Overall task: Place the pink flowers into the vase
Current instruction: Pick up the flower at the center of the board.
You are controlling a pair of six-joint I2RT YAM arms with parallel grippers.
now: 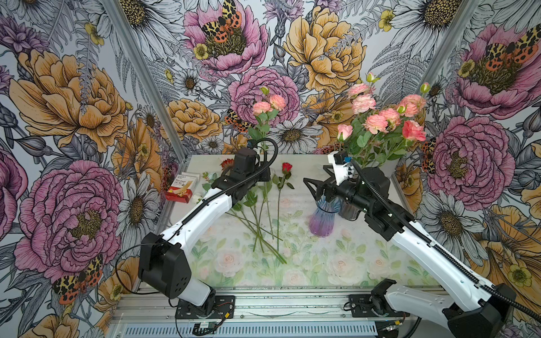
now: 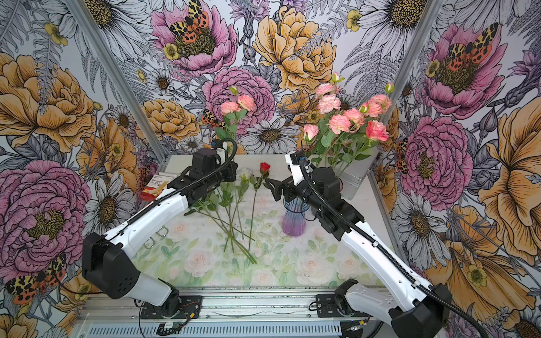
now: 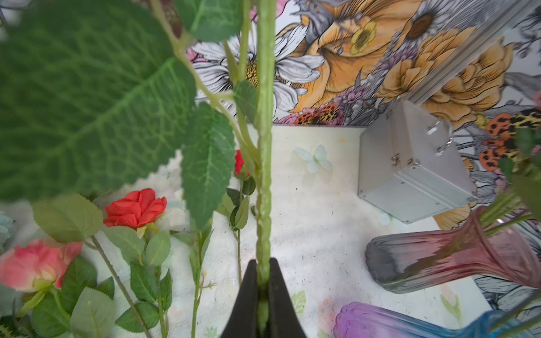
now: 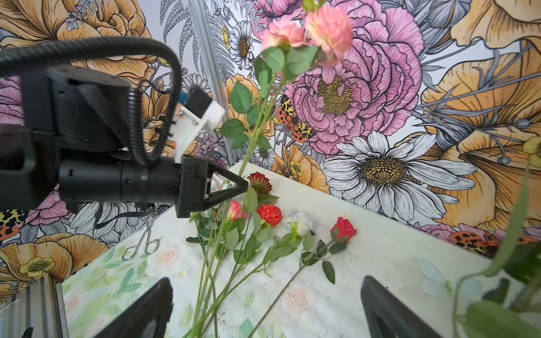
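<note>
My left gripper (image 3: 263, 263) is shut on the green stem (image 3: 265, 175) of a pink flower spray. The spray stands upright, its two pink blooms (image 1: 269, 104) high above the table's back. The right wrist view shows the same grip (image 4: 244, 185). More pink flowers (image 1: 380, 117) stand bunched at the back right, their stems running down behind my right arm. A purple-and-blue vase (image 1: 323, 218) stands under my right gripper (image 1: 310, 187), which is open and empty. A pink-grey vase (image 3: 439, 263) beside it holds stems. One pink rose (image 3: 35, 263) lies on the table.
Red roses (image 1: 287, 167), a white rose (image 2: 245, 173) and a dark-red flower (image 4: 259, 181) lie with crossed stems mid-table. A bandage box (image 1: 181, 188) sits at the left edge, scissors (image 4: 140, 245) near it. A silver case (image 3: 409, 175) stands at the back right.
</note>
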